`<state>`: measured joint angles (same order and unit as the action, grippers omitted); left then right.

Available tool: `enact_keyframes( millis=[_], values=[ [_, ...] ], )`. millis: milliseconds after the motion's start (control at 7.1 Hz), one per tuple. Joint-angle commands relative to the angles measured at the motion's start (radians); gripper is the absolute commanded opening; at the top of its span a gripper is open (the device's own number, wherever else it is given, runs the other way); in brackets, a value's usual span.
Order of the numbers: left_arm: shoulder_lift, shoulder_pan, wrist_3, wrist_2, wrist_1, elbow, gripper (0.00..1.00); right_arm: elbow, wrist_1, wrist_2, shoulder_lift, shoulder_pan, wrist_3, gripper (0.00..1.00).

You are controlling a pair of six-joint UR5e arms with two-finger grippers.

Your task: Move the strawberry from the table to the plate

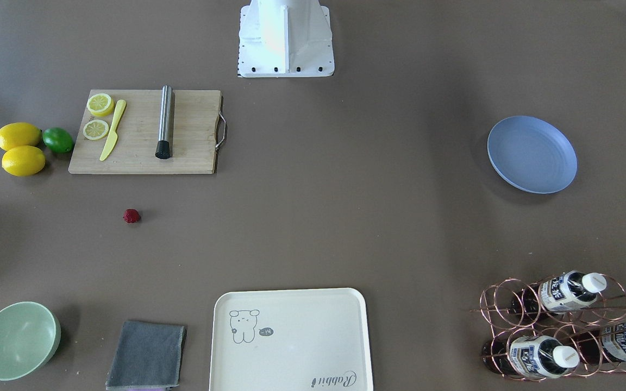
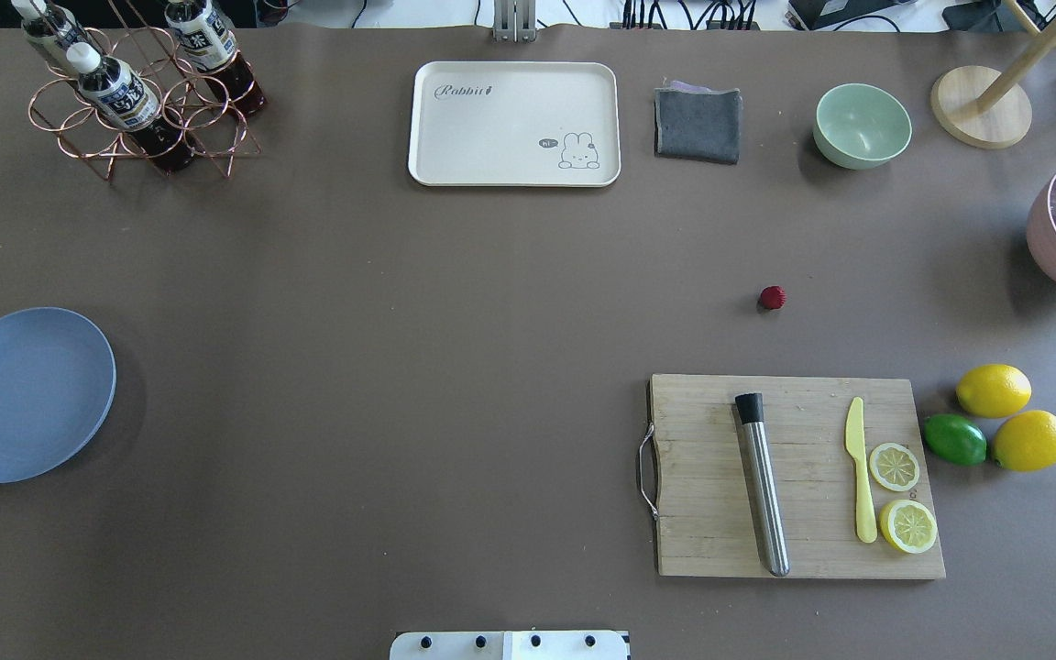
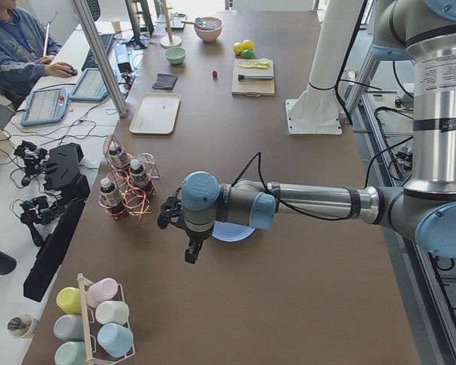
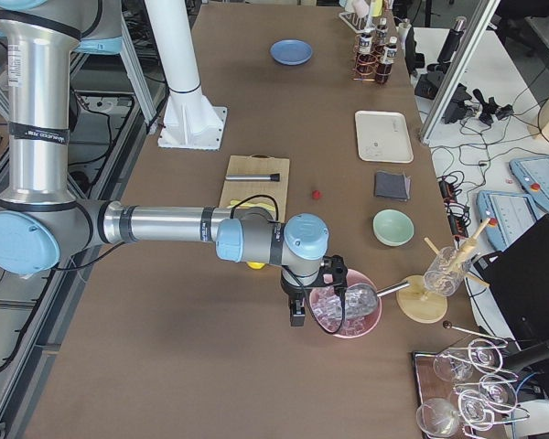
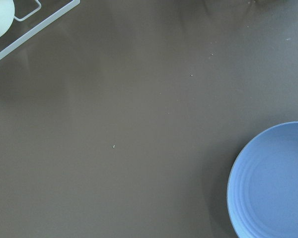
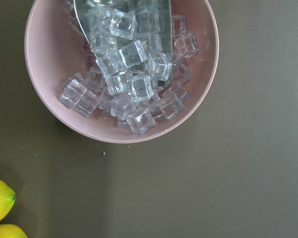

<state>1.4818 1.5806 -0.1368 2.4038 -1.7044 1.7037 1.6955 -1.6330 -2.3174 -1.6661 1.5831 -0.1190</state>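
Front-facing: shows the strawberry (image 1: 132,216) alone on the bare table (image 1: 313,228), just off the long edge of the wooden board (image 1: 144,132) on the operators' side. Shows the plate (image 1: 532,155) well apart, toward the opposite end. Tiny, dark red, bumpy, roundish, with no long axis to make out; smooth matte blue, shallow and faintly ringed for the plate.

Overhead: puts the strawberry on the right half and the plate at the left edge, with no arm in view.

Exterior left: finds the left gripper (image 3: 188,243) hanging just beside the plate, far from the strawberry. Cannot tell how far open.

Exterior right: finds the right gripper (image 4: 296,309) beside a pink bowl (image 4: 348,315) of ice near the right end, holding nothing visible. Cannot tell its opening either. Places the strawberry off toward the table's middle. Looks the nearer arm by far, so likely the one to pick.

Left wrist: catches only the plate's rim, bare table and part of the white rack with a pale cup.

Right wrist: looks down on glassy ice cubes and two lemons (image 6: 0,210), no strawberry.
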Motion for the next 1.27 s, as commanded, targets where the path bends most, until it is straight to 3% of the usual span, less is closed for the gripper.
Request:
enact_keyframes(
  millis=[0, 141, 423, 563, 704, 845, 1127],
  values=[
    [0.015, -0.008, 0.090, 0.026, -0.014, -0.012, 1.00, 0.003, 0.051, -0.002, 0.005, 0.000, 0.002, 1.00],
    [0.038, -0.008, 0.182, 0.094, -0.065, -0.021, 1.00, 0.001, 0.127, -0.037, -0.001, -0.002, 0.002, 1.00],
    [0.013, -0.010, 0.181, 0.101, -0.260, -0.044, 1.00, -0.007, 0.192, -0.043, 0.000, -0.002, 0.004, 1.00],
    [0.021, -0.039, 0.203, 0.100, -0.335, -0.097, 0.99, -0.007, 0.193, -0.045, 0.006, -0.003, 0.007, 1.00],
    [0.041, -0.071, 0.226, 0.094, -0.372, -0.131, 0.93, -0.002, 0.193, -0.046, 0.008, -0.005, 0.021, 1.00],
    [0.038, -0.095, 0.221, 0.090, -0.418, -0.186, 0.98, 0.001, 0.194, -0.051, 0.008, -0.015, 0.034, 1.00],
    [0.038, -0.183, 0.296, 0.083, -0.643, -0.353, 0.98, 0.003, 0.206, -0.050, 0.009, -0.037, 0.035, 1.00]
  ],
)
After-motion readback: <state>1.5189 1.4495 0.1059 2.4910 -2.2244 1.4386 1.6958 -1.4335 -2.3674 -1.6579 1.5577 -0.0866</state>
